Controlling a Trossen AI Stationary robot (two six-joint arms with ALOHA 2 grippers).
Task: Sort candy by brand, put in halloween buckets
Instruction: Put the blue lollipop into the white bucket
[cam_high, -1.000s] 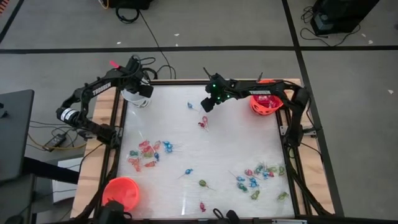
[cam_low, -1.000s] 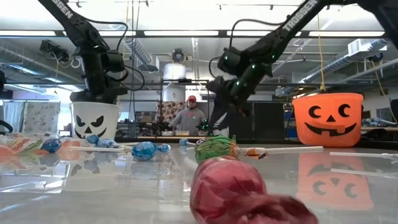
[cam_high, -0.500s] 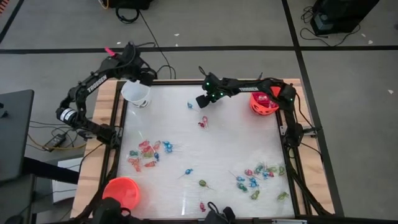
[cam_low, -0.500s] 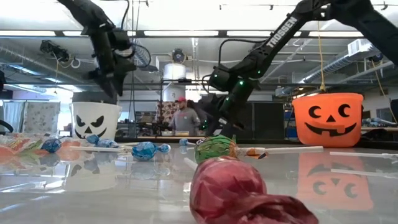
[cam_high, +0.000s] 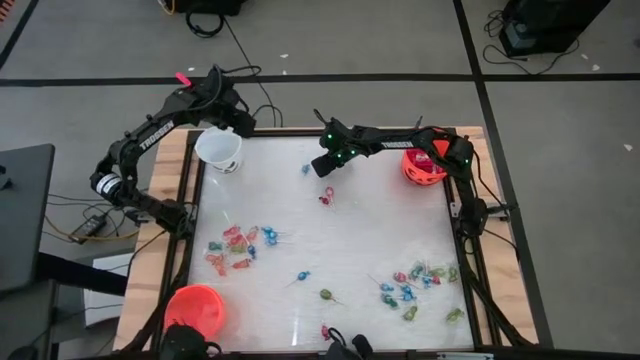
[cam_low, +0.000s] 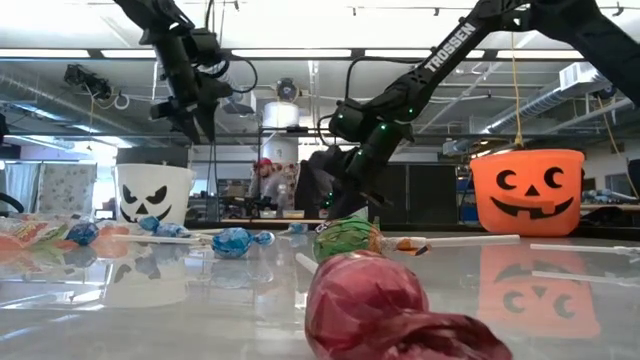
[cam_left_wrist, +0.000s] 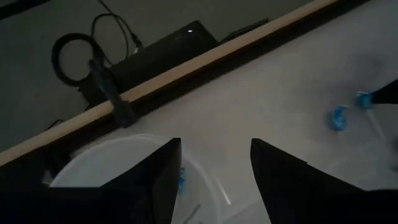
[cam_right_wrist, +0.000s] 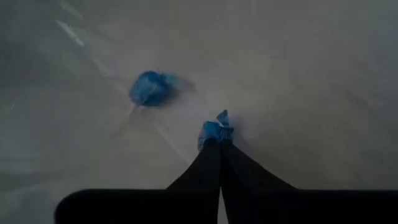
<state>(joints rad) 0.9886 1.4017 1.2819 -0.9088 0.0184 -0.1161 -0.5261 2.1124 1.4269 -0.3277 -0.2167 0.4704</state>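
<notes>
Right wrist view: right gripper (cam_right_wrist: 219, 144), fingers pressed together on a scrap of blue wrapper (cam_right_wrist: 214, 132); a second blue-wrapped lollipop (cam_right_wrist: 149, 88) lies loose just beside it on the table. The high view places this gripper (cam_high: 326, 166) near the table's far edge, but the pinch itself is too small to read there.

Left wrist view: left gripper (cam_left_wrist: 214, 180), fingers apart and holding nothing, above the white bucket (cam_left_wrist: 93, 174), whose inside shows a blue piece. The high view confirms the white bucket (cam_high: 219, 150) at the far left corner.

Low view only: jack-o'-lantern faces on the white bucket (cam_low: 152, 192) and on the orange bucket (cam_low: 527, 192); a person (cam_low: 268, 185) in the room behind, under strip lights and ducts.

Surface: pale, glossy table (cam_high: 330, 240) in a wooden frame, on grey floor with cables.

Candy: one cluster of red and blue pieces (cam_high: 237, 247) at the left, one of blue and green pieces (cam_high: 415, 285) at the near right, a green lollipop (cam_high: 326, 295) and scattered singles between. A second orange bucket (cam_high: 197, 307) stands at the near left corner; the one at the far right (cam_high: 425, 165) holds red pieces.
</notes>
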